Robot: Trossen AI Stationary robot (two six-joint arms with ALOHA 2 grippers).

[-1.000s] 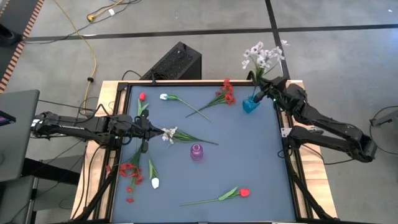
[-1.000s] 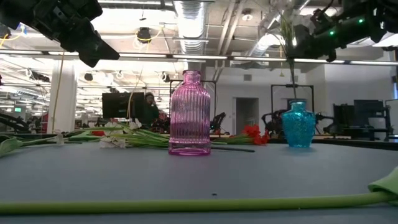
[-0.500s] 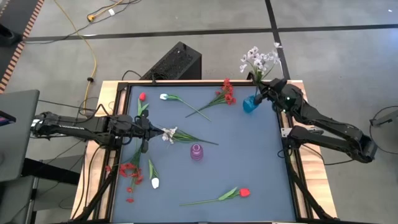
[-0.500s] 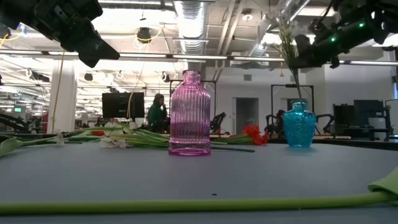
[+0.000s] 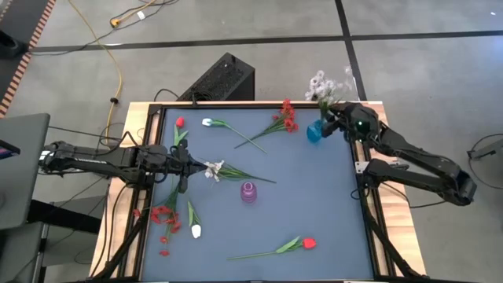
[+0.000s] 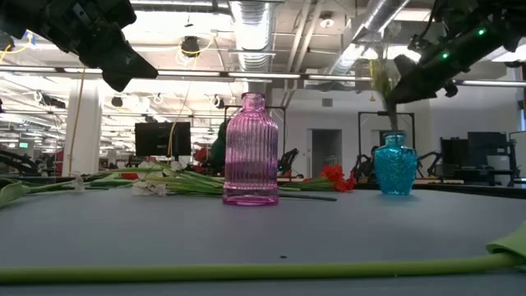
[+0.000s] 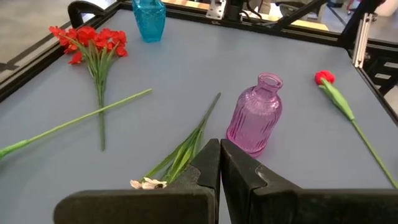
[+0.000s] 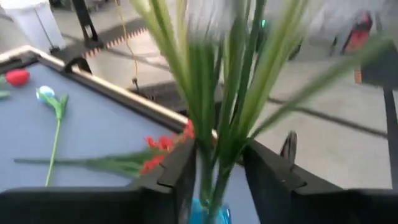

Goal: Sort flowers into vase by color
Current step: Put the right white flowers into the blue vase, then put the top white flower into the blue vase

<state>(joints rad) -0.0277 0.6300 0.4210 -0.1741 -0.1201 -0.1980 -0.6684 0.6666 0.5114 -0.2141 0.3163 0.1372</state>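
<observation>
A white spray [image 5: 326,85] stands with its stems in the blue vase [image 5: 314,131] at the table's far right. My right gripper [image 8: 219,171] is open just above the vase's mouth [image 8: 208,214], a finger on each side of the stems. My left gripper [image 7: 219,146] hangs shut and empty over the table's left part, beside another white spray [image 5: 214,169] that lies flat. The pink vase [image 5: 248,192] stands upright mid-table. Red sprays [image 5: 284,116] [image 5: 165,216], red tulips [image 5: 308,244] [image 5: 179,122] and white buds [image 5: 207,122] [image 5: 196,230] lie flat on the blue top. My right gripper's fingers [image 8: 180,168] stand level on either side of the white spray's green stems [image 8: 217,143], just above the vase's mouth. Whether either finger touches the stems I cannot tell. The spray stands upright in the blue vase.
A black box [image 5: 224,79] sits on the floor beyond the table's far edge. The table has a raised dark frame [image 5: 361,181] along its sides. People and desks show in the room behind in the low view. A long green stem [image 6: 246,270] lies close to the near edge.
My right gripper has come down toward the blue vase with the white spray. The spray's stems, which hung above the vase's mouth, now stand inside it, and the blossoms sit lower and closer to the vase.
</observation>
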